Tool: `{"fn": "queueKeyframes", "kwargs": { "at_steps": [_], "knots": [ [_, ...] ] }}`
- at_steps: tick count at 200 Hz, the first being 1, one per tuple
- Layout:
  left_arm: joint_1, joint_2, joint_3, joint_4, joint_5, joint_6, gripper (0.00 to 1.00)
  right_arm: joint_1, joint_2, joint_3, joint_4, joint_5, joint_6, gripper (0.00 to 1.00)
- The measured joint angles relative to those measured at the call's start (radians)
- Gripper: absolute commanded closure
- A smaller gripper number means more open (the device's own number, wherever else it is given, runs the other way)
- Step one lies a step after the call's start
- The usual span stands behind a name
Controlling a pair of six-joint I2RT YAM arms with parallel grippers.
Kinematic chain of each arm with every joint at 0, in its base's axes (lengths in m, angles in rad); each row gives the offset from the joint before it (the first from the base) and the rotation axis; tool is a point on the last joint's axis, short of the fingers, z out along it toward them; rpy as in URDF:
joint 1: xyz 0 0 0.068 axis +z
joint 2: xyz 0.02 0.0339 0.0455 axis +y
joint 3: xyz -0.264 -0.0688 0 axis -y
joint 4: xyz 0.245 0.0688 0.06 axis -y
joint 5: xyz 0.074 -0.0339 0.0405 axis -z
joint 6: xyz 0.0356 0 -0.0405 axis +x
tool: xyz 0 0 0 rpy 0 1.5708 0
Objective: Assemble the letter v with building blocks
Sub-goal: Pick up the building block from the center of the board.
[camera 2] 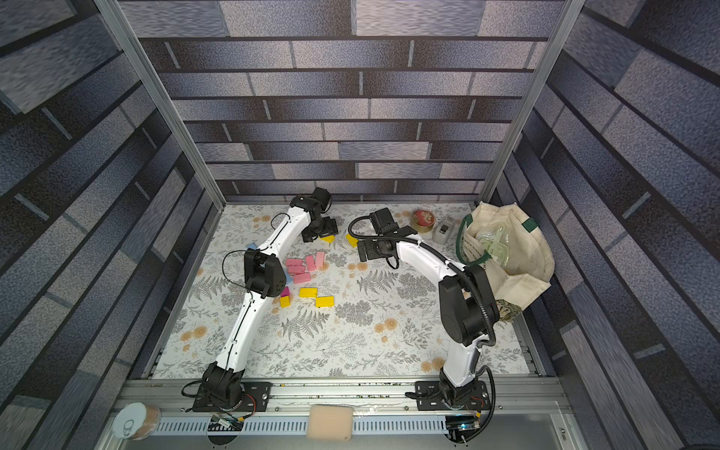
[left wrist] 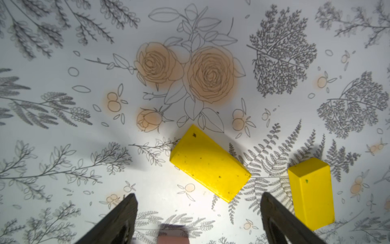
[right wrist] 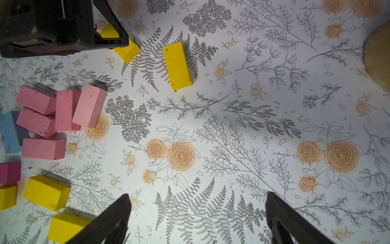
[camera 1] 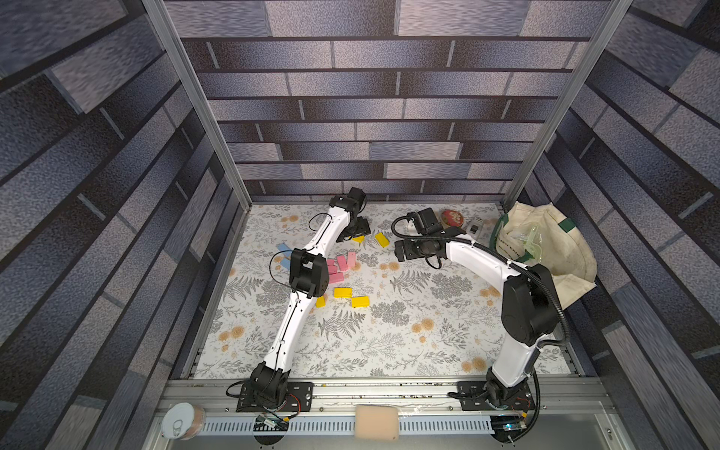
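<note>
1. Yellow brick lies tilted on the worktop just ahead of the left tool, whose jaws stand apart; a second yellow brick sits nearby, not touching.
2. Right tool hangs spread and empty.
3. A lowering jaw could knock the tilted brick askew.
4. Tote bag holds something pale green; the tin is shut.

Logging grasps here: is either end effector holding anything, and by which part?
Nothing is held. The left end effector is open, a yellow block lying just beyond its tips; the right end effector is open too, with nothing between its jaws.
</note>
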Motion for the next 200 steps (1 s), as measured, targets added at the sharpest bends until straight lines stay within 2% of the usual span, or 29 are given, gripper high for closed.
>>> {"fn": "queueKeyframes", "kwargs": {
  "at_steps": [69,126,174,200],
  "knots": [
    [0.044,0.0,-0.003,0.078,0.088,-0.157,0.15,0.0,-0.042,-0.037,0.017,-0.004,0.015,0.0],
    [0.036,0.04,0.002,0.107,0.104,-0.206,0.19,-0.002,-0.085,-0.065,0.038,-0.003,0.016,0.0],
    [0.019,0.058,0.026,0.124,0.097,-0.22,0.33,-0.004,-0.111,-0.108,0.048,-0.003,0.019,0.0],
    [0.007,0.076,0.055,0.116,0.055,-0.203,0.39,-0.006,-0.121,-0.134,0.053,0.004,0.018,0.0]
  ]
}}
